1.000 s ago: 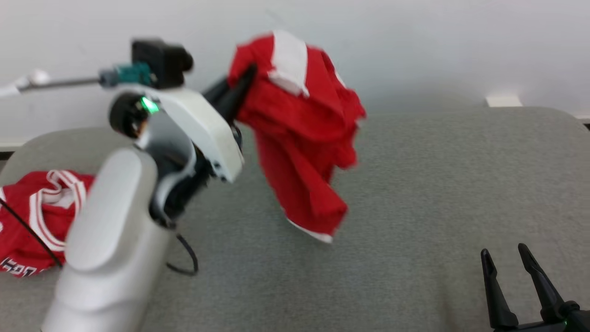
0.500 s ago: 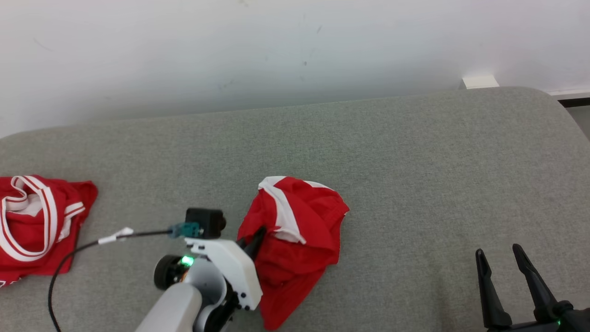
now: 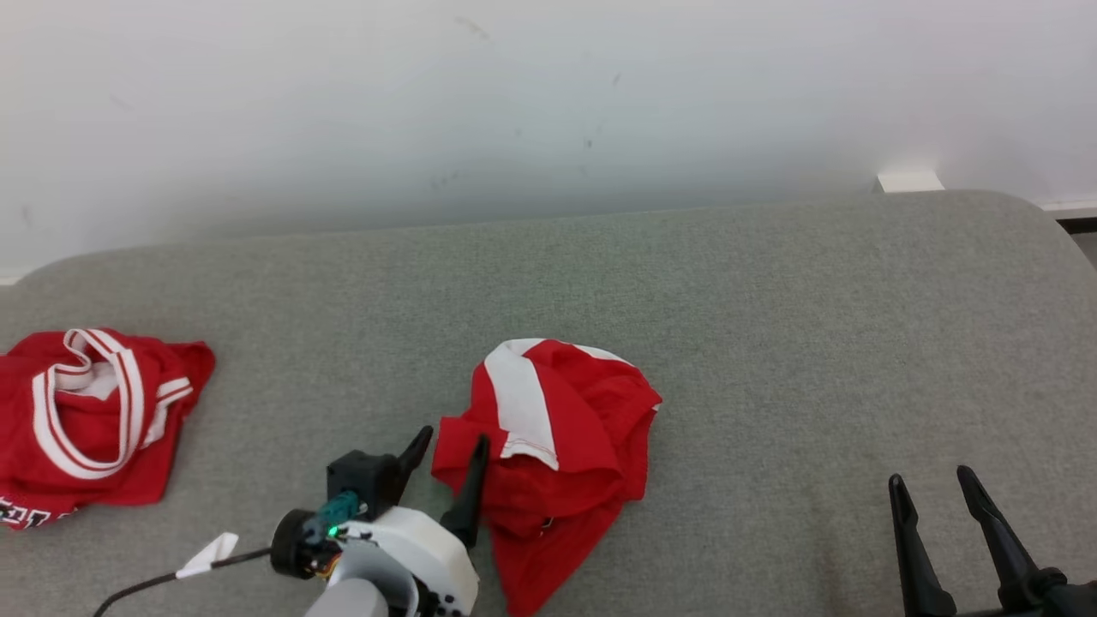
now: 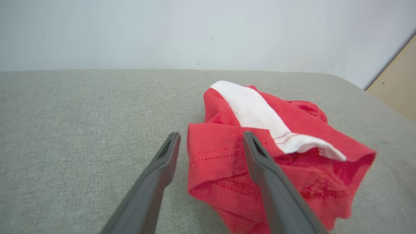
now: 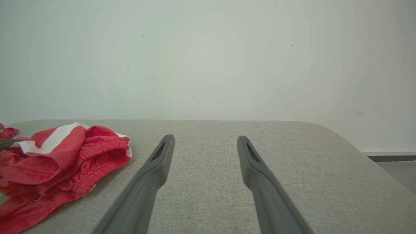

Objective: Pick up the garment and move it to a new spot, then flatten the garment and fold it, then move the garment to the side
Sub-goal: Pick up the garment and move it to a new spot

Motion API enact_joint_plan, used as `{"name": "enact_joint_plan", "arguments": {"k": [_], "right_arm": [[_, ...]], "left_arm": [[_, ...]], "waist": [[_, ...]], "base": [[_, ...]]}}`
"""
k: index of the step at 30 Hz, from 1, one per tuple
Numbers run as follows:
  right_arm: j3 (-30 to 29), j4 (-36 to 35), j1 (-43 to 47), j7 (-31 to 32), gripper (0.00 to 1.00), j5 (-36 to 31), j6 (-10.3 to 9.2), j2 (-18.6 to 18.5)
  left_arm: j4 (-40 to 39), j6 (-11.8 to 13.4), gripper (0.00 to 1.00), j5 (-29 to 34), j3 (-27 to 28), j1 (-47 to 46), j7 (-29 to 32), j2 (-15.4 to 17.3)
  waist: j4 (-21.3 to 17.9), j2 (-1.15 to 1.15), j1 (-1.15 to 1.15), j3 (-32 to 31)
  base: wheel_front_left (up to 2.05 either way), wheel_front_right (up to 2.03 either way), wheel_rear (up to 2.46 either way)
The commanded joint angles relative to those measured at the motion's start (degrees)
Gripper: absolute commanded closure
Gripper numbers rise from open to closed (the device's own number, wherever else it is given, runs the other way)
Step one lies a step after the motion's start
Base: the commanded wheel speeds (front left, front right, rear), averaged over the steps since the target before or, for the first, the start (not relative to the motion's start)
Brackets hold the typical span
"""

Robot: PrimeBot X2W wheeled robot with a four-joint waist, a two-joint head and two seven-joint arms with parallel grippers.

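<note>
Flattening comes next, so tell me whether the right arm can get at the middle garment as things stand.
Probably yes. The right end effector is open, right of the garment, with only bare grey cushion between them. Actual arm span can't be judged.

Jersey [image 3: 86, 446] cut off at left edge, garment [image 3: 583, 428] lower tip cropped

— Where is the garment [image 3: 557, 446] lying?
— It is lying in the middle of the padded surface [image 3: 771, 343], before the wall [image 3: 514, 103].
— And around it?
— The left gripper [image 3: 454, 437] is straddling its left edge; the right gripper [image 3: 932, 476] is sitting well apart on the right. A second garment [image 3: 94, 420] is lying at the surface's far left.
</note>
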Motion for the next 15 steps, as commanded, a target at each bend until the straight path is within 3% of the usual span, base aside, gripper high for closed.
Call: {"name": "enact_joint_plan", "arguments": {"k": [1,8,15], "right_arm": [[-0.56,-0.31,1.01,0.05,0.00,-0.18,-0.16,-0.12],[-4.03,-0.83,3.73,0.05,0.00,-1.21,-0.16,-0.23],[-5.82,0.62,5.48,0.05,0.00,-1.94,-0.16,0.76]], "left_arm": [[-1.66,0.98,0.00,1.83,0.33,1.92,-0.59,0.39],[-21.77,5.50,0.00,8.11,6.70,13.73,-0.88,0.69],[-29.24,2.34,0.00,11.78,10.97,22.86,-0.90,-0.79]], "waist": [[1.05,0.00,0.00,-1.06],[4.55,0.00,0.00,-4.05],[7.08,0.00,0.00,-4.95]], "base": [[0.00,0.00,0.00],[0.00,0.00,0.00],[0.00,0.00,0.00]]}}
